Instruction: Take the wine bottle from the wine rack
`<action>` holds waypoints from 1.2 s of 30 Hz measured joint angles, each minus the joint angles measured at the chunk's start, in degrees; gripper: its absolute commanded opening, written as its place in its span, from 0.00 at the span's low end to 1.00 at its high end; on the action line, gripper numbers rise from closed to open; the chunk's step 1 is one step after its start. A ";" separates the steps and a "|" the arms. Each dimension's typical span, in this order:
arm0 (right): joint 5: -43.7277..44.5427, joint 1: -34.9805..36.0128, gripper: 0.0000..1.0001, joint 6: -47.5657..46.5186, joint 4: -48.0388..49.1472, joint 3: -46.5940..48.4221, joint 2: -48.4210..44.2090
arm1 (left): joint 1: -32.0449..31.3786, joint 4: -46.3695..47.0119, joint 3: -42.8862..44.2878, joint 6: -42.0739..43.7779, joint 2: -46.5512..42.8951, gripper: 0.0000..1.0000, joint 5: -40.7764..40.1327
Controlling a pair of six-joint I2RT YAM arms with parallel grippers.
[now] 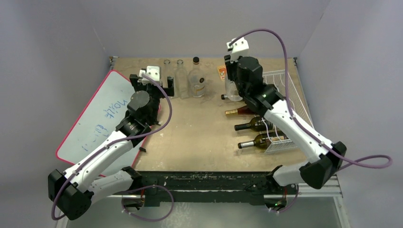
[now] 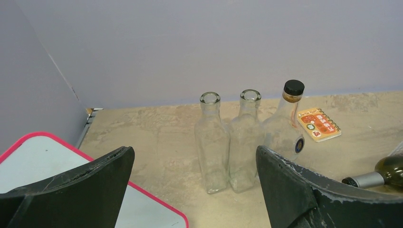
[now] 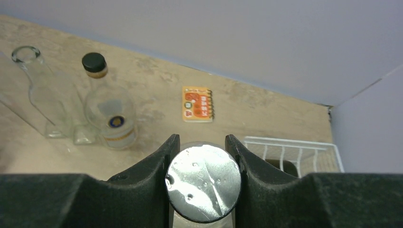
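The white wire wine rack [image 1: 291,102] stands at the table's right side; its corner shows in the right wrist view [image 3: 291,151]. Four wine bottles lie on it with necks pointing left: a dark-capped one, a gold-foiled one [image 1: 237,111], a dark one [image 1: 248,126] and a silver-foiled one [image 1: 250,142]. My right gripper [image 1: 233,85] [image 3: 202,139] is shut on the neck of another wine bottle [image 1: 232,95], left of the rack's far end. Its silver foil top [image 3: 203,183] sits between my fingers. My left gripper [image 1: 152,80] [image 2: 195,164] is open and empty, facing the clear bottles.
Two clear square bottles [image 2: 211,142] [image 2: 244,142] and a round flask with a black cap [image 2: 285,128] stand at the back. An orange notebook [image 2: 319,124] lies near the wall. A red-edged whiteboard [image 1: 100,118] lies at the left.
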 measured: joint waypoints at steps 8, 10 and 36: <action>-3.65 -2.03 0.00 2.75 8.07 2.16 10.95 | 0.00 0.02 0.00 0.00 -0.48 1.00 -0.17; -4.28 -2.51 0.00 2.80 10.14 2.23 13.05 | 0.00 0.02 0.00 0.00 -0.55 1.00 -0.17; -18.49 -9.35 0.00 8.85 28.61 2.60 34.12 | 0.00 0.00 0.02 1.05 -0.74 1.00 -0.02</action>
